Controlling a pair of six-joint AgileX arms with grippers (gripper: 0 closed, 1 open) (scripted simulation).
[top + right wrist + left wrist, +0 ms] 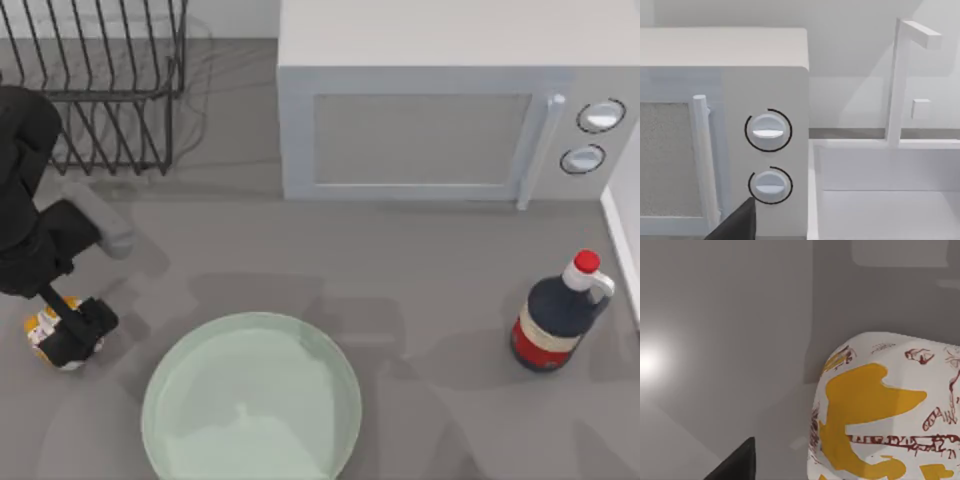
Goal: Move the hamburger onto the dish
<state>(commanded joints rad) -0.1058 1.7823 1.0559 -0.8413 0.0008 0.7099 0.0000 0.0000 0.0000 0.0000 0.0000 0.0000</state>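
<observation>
The grey tabletop [420,290] carries a white microwave [440,120] at the back; the right wrist view looks at its two round dials [768,131], its door handle and a white sink-like basin [885,200] beside it. A black wire rack [100,85] stands at the back left. The dish [252,400], pale mint-green, sits at the front, left of centre, with nothing on it. A dark bottle with a red cap [555,315] stands well apart on the right.

The hamburger [45,335] lies on the tabletop at the far left, near the dish but outside its rim. From above, the left end effector [78,333] covers most of it; the left wrist view shows its white wrapper with orange-yellow patches [890,410] up close. Whether the left end effector is clenched or released, I cannot tell. The same goes for the right end effector [737,225], seen as a dark tip before the microwave.
</observation>
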